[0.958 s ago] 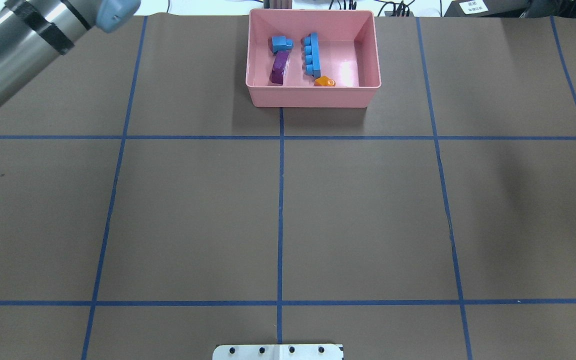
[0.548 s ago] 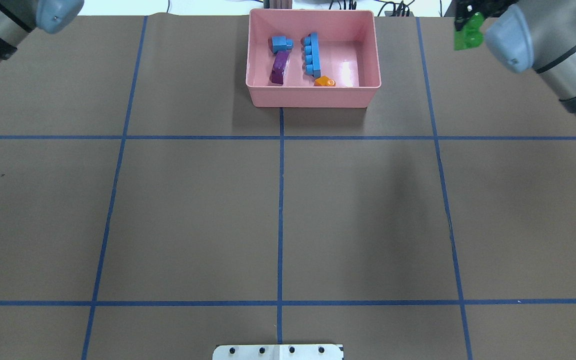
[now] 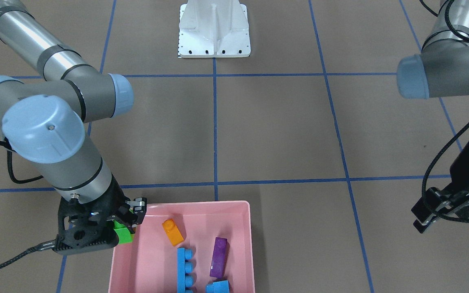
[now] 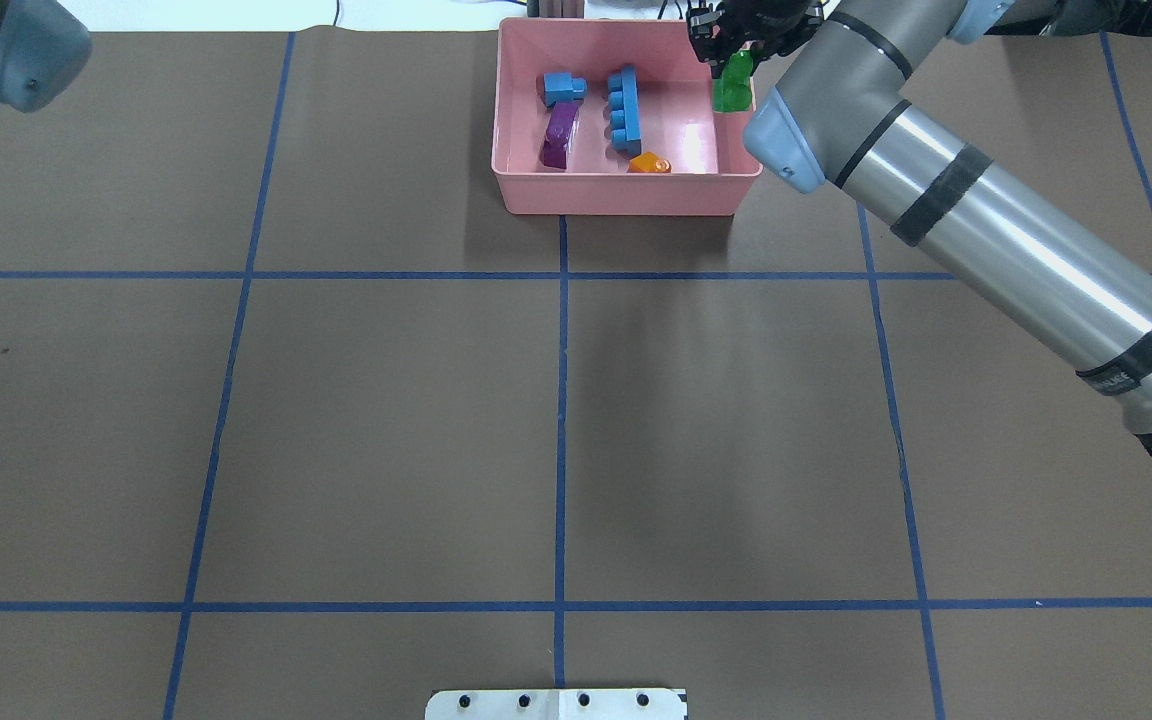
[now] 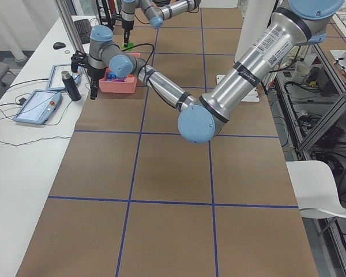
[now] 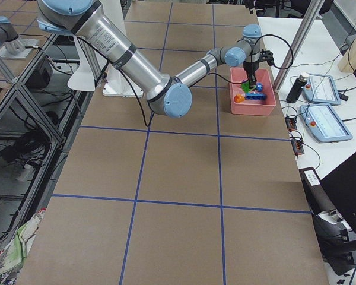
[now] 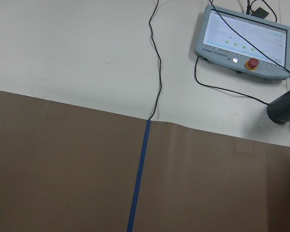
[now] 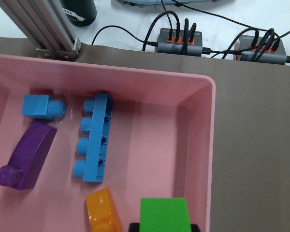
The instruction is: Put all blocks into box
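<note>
The pink box (image 4: pixel 626 195) stands at the table's far middle. Inside it lie a short blue block (image 4: pixel 561 87), a long blue block (image 4: pixel 625 108), a purple block (image 4: pixel 560 135) and an orange block (image 4: pixel 649 163). My right gripper (image 4: pixel 736 55) is shut on a green block (image 4: pixel 733 88), held above the box's right side. In the right wrist view the green block (image 8: pixel 164 212) hangs over the box floor (image 8: pixel 159 145), beside the orange block (image 8: pixel 104 212). My left gripper (image 3: pixel 434 211) hangs far off to the box's left, open and holding nothing.
The white robot base (image 3: pixel 214 28) sits at the near table edge. Beyond the far edge are a touch pendant (image 7: pixel 244 36), a dark bottle (image 7: pixel 285 108), cable hubs (image 8: pixel 179 41) and an aluminium post (image 8: pixel 38 24). Blue tape lines grid the brown table.
My right arm swung in from the right, carrying the green block from off the table's far right corner to above the box's right side. The left arm pulled back further left.
</note>
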`<state>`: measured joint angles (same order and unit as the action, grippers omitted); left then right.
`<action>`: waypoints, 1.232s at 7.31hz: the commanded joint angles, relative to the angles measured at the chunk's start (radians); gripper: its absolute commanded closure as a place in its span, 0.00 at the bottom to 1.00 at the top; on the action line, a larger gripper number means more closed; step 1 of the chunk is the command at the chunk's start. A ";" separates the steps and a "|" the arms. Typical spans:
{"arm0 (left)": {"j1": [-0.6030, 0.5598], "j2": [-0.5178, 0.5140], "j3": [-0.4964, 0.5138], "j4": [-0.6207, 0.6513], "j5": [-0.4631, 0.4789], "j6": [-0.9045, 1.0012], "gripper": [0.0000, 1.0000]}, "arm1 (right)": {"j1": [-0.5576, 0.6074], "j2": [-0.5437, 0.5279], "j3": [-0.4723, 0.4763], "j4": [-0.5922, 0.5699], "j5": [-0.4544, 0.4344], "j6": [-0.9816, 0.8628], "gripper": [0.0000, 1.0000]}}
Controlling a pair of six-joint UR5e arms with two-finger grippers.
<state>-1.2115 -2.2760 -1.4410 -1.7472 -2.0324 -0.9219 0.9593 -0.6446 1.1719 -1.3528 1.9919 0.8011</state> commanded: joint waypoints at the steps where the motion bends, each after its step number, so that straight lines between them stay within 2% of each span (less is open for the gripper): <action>1: 0.000 0.016 -0.013 0.002 0.014 0.020 0.00 | -0.013 0.013 -0.046 0.041 -0.019 0.056 0.41; 2: 0.000 0.036 -0.025 0.000 0.015 0.021 0.00 | -0.016 0.016 -0.046 0.041 -0.019 0.065 0.00; 4: 0.000 0.087 -0.064 0.003 0.017 0.093 0.00 | -0.005 0.017 -0.034 0.035 -0.001 0.067 0.00; 5: -0.002 0.139 -0.099 0.015 0.018 0.151 0.00 | 0.019 0.001 0.015 -0.020 0.060 0.060 0.00; 6: -0.003 0.203 -0.169 0.028 0.017 0.190 0.00 | 0.050 -0.057 0.134 -0.146 0.082 0.041 0.00; 7: -0.017 0.240 -0.226 0.091 0.011 0.280 0.00 | 0.070 -0.145 0.288 -0.261 0.084 -0.021 0.00; 9: -0.042 0.317 -0.381 0.319 0.011 0.469 0.00 | 0.117 -0.354 0.620 -0.525 0.084 -0.222 0.00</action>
<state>-1.2352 -2.0088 -1.7260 -1.5623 -2.0203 -0.5609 1.0464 -0.8660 1.5804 -1.7130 2.0735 0.6985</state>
